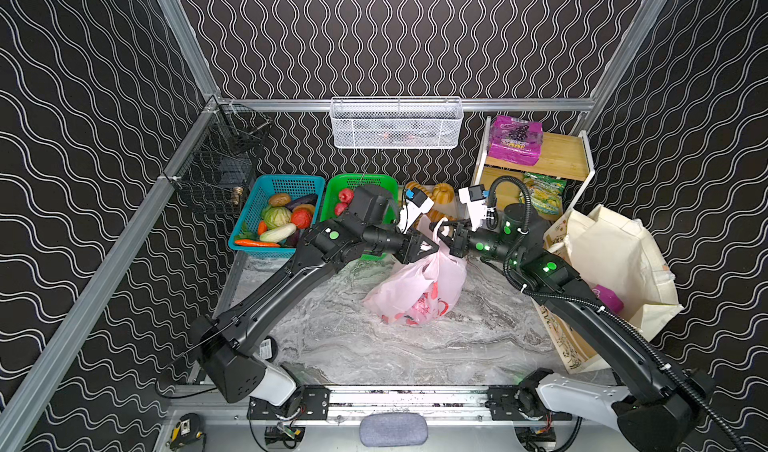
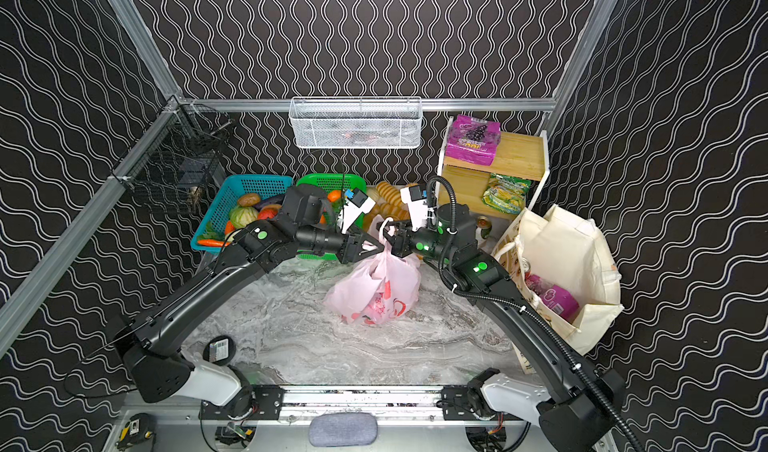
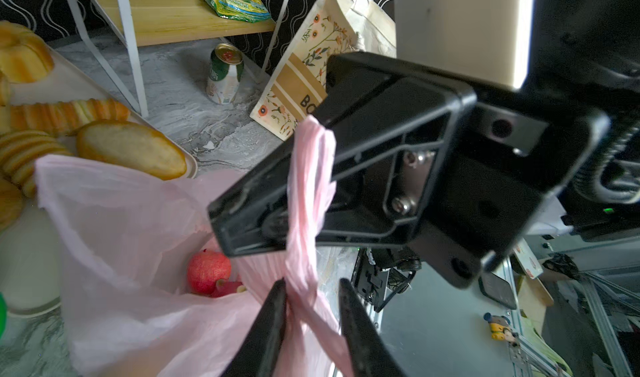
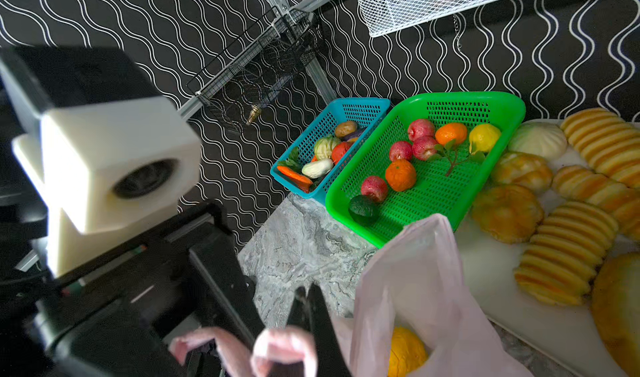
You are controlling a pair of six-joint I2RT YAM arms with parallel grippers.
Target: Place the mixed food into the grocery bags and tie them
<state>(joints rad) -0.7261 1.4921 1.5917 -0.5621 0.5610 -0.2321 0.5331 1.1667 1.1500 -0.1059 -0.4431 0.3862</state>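
The pink plastic grocery bag sits mid-table, its twisted handles pulled up between both grippers. My left gripper is open, one pink handle strand running between its parted fingers and touching one of them. My right gripper is shut on a pink handle loop. Inside the bag lie a red toy fruit and a yellow one. The cream tote stands at the right with a purple packet inside. Another purple grape packet lies on the shelf top, and a can stands under it.
A blue basket of vegetables and a green basket of toy fruits stand at the back left. Bread loaves fill a white tray behind the bag. A wooden shelf and a flowered paper bag crowd the right.
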